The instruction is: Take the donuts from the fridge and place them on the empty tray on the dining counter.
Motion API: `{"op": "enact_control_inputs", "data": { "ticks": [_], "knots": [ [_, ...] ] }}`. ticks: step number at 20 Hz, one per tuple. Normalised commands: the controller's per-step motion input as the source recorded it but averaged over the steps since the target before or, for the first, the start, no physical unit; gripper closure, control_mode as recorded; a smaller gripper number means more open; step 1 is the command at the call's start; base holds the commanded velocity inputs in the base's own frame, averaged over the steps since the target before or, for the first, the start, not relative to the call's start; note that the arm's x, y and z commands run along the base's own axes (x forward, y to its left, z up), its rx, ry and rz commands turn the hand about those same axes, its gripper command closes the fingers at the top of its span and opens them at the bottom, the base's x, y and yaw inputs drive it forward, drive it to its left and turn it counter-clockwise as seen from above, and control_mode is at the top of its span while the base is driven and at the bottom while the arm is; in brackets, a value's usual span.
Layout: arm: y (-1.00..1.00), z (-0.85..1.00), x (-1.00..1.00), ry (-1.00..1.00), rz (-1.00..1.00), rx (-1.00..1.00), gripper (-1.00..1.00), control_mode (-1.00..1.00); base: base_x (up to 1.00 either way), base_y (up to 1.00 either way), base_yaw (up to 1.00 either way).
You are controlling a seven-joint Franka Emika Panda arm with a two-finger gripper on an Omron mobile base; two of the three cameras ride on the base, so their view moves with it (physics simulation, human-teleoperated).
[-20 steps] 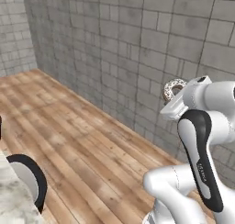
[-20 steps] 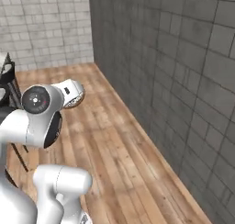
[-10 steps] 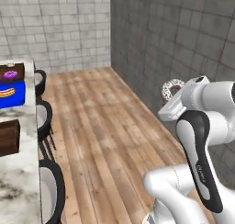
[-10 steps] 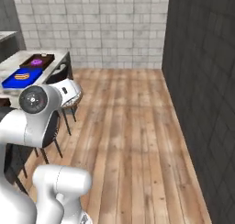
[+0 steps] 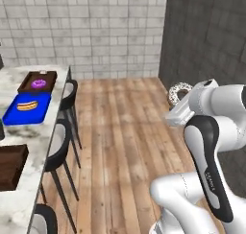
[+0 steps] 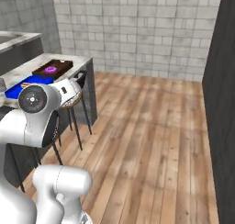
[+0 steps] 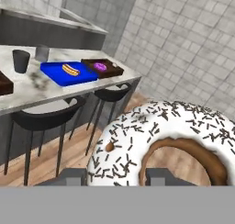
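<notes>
Sprinkled donut point(image 7: 160, 140) clamped between the fingers point(image 7: 114, 176), low right of the hand frame, carried toward the tabletop point(image 5: 19, 132). Purple donut point(image 5: 38, 84) already on the brown tray point(image 5: 26, 84), upper left. Next: close in, lower beside it. Fingers visible on either side of the donut's ring.

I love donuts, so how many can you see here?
2: a purple donut on the brown tray on the counter, and a sprinkled donut in the gripper. Others may be hidden.
</notes>
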Motion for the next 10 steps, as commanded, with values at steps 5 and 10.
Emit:
{"op": "enact_control_inputs", "data": {
  "ticks": [5,10],
  "knots": [
    [0.0,0.0,0.0,0.0,0.0,0.0,1.0,1.0,1.0,-0.48,0.4],
    [0.0,0.0,0.0,0.0,0.0,0.0,1.0,1.0,1.0,-0.69,0.4]
  ]
}}
